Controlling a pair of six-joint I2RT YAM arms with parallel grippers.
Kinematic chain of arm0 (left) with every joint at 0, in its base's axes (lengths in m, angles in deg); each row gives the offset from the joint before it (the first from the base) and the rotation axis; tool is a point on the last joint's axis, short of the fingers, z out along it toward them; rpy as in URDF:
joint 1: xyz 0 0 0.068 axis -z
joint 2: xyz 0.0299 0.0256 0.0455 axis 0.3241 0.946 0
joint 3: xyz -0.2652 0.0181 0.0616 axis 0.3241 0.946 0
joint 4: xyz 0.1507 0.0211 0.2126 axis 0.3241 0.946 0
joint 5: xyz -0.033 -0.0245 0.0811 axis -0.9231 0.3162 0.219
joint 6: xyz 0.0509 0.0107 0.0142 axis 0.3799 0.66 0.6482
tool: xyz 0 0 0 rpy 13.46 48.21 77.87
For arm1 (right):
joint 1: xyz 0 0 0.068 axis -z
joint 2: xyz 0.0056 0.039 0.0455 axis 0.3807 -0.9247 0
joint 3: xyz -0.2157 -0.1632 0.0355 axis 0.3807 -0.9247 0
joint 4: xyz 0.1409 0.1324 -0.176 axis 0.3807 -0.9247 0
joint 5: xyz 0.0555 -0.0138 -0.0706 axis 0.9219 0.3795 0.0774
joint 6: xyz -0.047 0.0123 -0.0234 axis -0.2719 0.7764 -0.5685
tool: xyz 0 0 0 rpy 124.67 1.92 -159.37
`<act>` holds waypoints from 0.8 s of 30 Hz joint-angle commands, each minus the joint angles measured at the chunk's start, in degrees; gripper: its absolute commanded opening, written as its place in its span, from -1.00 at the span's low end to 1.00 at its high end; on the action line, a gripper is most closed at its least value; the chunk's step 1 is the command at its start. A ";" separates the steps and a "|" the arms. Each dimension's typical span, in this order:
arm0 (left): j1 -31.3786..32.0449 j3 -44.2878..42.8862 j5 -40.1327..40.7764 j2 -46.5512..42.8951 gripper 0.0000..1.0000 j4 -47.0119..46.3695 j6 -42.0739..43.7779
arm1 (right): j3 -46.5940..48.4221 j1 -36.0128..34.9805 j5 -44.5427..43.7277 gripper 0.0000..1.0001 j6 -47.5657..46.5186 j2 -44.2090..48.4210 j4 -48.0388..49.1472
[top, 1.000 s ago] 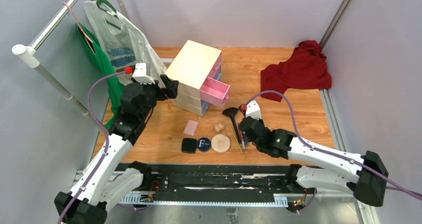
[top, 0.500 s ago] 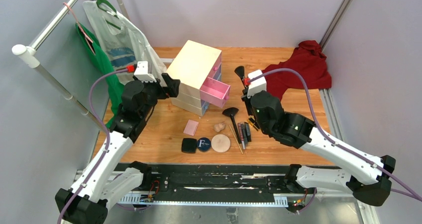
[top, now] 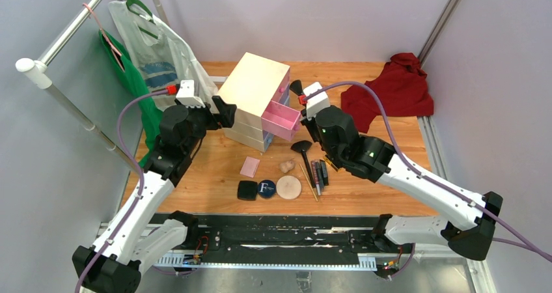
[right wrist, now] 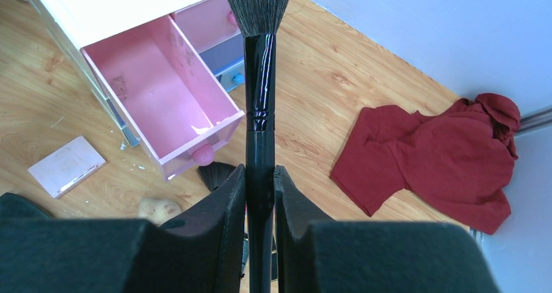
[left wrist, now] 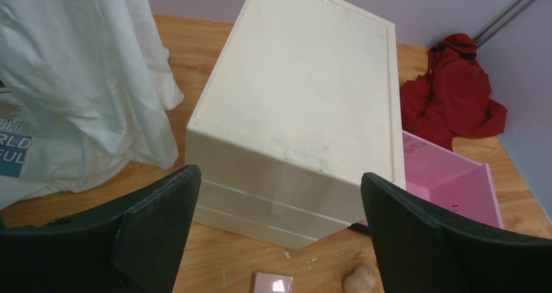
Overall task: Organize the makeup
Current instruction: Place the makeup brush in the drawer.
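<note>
step: brush (right wrist: 259, 78) into drawer (right wrist: 156, 84) | right gripper (right wrist: 260, 176) clamped on brush handle, bristles forward, in air at 1 o'clock of the open pink drawer | left gripper (left wrist: 278, 179) spread wide by chest (left wrist: 299, 78), holding nothing | do well: shift toward 7 o'clock, align brush along drawer length, lower inside before release | risk: handle catching rim

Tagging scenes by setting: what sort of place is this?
Probably a robot lab cell, not a home: metal rails and plain walls enclose a wooden table, with the left arm and right arm bolted at its near edge.
</note>
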 commanded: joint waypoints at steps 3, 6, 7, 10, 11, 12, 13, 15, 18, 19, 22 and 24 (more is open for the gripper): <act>-0.02 -1.05 -0.78 0.27 0.96 -0.84 0.27 | 4.47 0.82 2.84 -0.99 -2.37 -1.19 -0.66; -0.02 -1.06 -0.52 0.63 0.96 -0.80 0.38 | 9.82 0.70 2.93 -0.99 -3.29 -3.44 -7.25; -0.02 -1.05 -0.42 0.77 0.96 -0.84 0.39 | 11.84 0.81 2.47 -0.99 -3.65 -4.26 -10.16; -0.03 -1.28 -0.44 1.29 0.96 -0.93 0.26 | 16.93 0.83 0.23 -0.99 -5.28 -6.18 -14.90; -0.02 -1.39 -0.45 1.45 0.96 -1.06 0.21 | 18.00 0.82 -0.41 -0.99 -5.91 -6.61 -16.03; -0.02 -1.47 -0.54 1.58 0.96 -1.09 0.11 | 18.84 0.78 -1.19 -0.99 -6.53 -6.93 -17.08; -0.02 -1.55 -0.59 1.66 0.96 -1.10 0.05 | 19.41 0.82 -1.90 -0.99 -7.56 -6.91 -17.62; -0.03 -1.62 -0.89 1.78 0.96 -1.45 -0.19 | 19.74 0.78 -3.40 -0.99 -9.56 -6.23 -17.71; -0.02 -1.58 -1.05 1.96 0.96 -1.64 -0.34 | 20.19 0.78 -4.98 -0.99 -12.67 -5.08 -17.53; -0.07 -1.50 -1.11 2.07 0.95 -1.67 -0.32 | 20.13 0.76 -4.79 -0.99 -14.19 -4.60 -17.62; -0.02 -1.34 -1.11 2.23 0.96 -1.86 -0.43 | 19.91 0.83 -4.19 -0.99 -17.89 -3.11 -17.31; -0.02 -1.16 -1.18 2.38 0.96 -2.19 -0.60 | 20.72 0.77 -4.47 -0.99 -19.31 -2.80 -17.63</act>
